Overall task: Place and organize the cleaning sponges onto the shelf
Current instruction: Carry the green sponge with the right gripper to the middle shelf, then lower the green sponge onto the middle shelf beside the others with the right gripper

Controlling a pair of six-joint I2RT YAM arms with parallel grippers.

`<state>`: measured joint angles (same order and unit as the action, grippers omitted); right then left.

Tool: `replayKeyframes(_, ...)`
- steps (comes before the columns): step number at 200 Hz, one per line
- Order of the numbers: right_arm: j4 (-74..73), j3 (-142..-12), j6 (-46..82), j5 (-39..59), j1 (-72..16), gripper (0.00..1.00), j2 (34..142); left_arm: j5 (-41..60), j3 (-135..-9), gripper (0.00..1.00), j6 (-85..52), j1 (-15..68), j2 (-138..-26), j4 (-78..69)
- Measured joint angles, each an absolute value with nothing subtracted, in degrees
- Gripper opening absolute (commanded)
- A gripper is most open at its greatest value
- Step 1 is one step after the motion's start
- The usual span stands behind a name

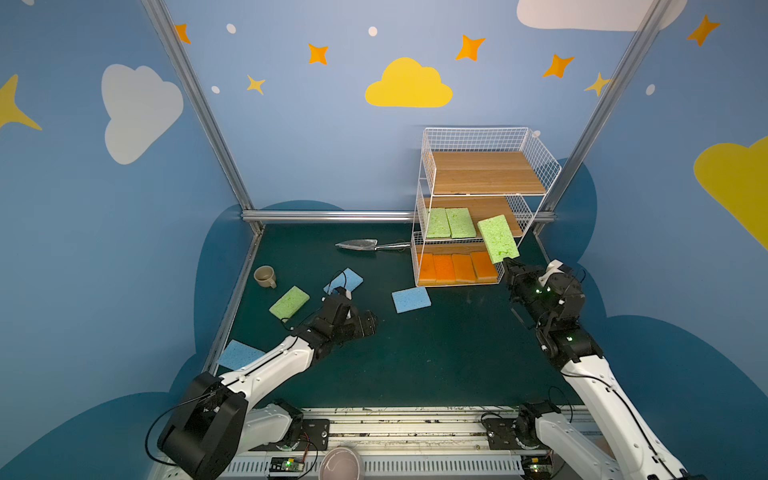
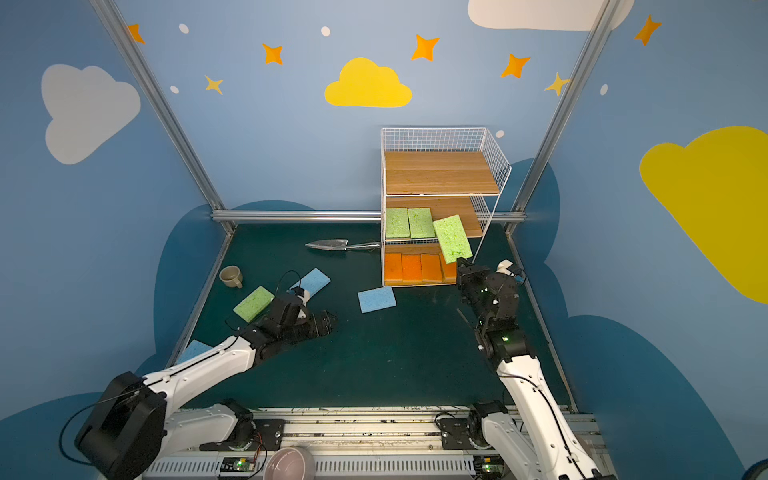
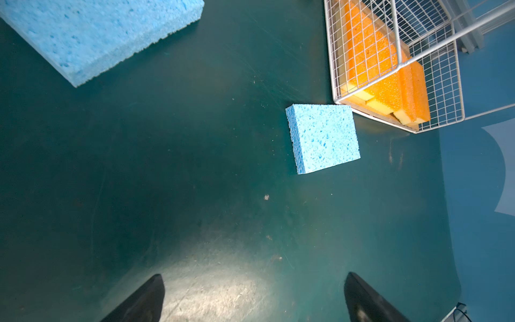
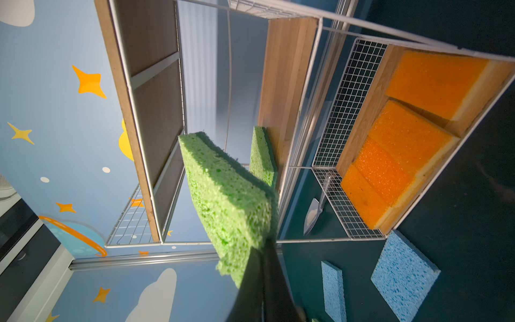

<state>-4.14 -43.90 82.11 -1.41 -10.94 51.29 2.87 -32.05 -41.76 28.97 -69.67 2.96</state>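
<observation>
The shelf (image 1: pixel 486 172) (image 2: pixel 440 172) stands at the back right. Its bottom tier holds several orange sponges (image 1: pixel 455 268) (image 4: pixel 404 139); two green sponges (image 1: pixel 449 222) lie on the middle tier. My right gripper (image 1: pixel 510 262) (image 4: pixel 264 251) is shut on a third green sponge (image 1: pixel 498 238) (image 2: pixel 452 238) (image 4: pixel 223 195), held tilted in front of the middle tier's right part. My left gripper (image 1: pixel 372 322) (image 3: pixel 253 276) hovers open and empty over the mat. On the mat lie blue sponges (image 1: pixel 411 299) (image 3: pixel 323 138), (image 1: pixel 347 280), (image 1: pixel 239 354) and a green sponge (image 1: pixel 289 301).
A metal trowel (image 1: pixel 359 244) lies left of the shelf's base. A beige cup (image 1: pixel 265 276) stands near the mat's left edge. A pink bowl (image 1: pixel 341 463) sits at the front rail. Aluminium posts frame the back corners.
</observation>
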Motion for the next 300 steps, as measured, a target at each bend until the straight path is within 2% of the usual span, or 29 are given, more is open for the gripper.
replayKeyframes(92, -11.44, -48.23, 85.6, -0.95, -8.82, 0.0, 65.14, 3.9, -32.05, 0.99, -41.76, 28.97, -70.5, 3.14)
replayKeyframes(193, -14.5, -55.57, 88.62, 0.8, -8.14, 0.0, 75.13, 4.1, -32.03, 0.99, -41.78, 28.97, -68.51, 4.38)
replayKeyframes(300, -15.35, -56.31, 91.2, 4.64, -7.92, 0.0, 79.22, 4.1, -32.03, 1.0, -41.78, 28.99, -67.37, 4.75)
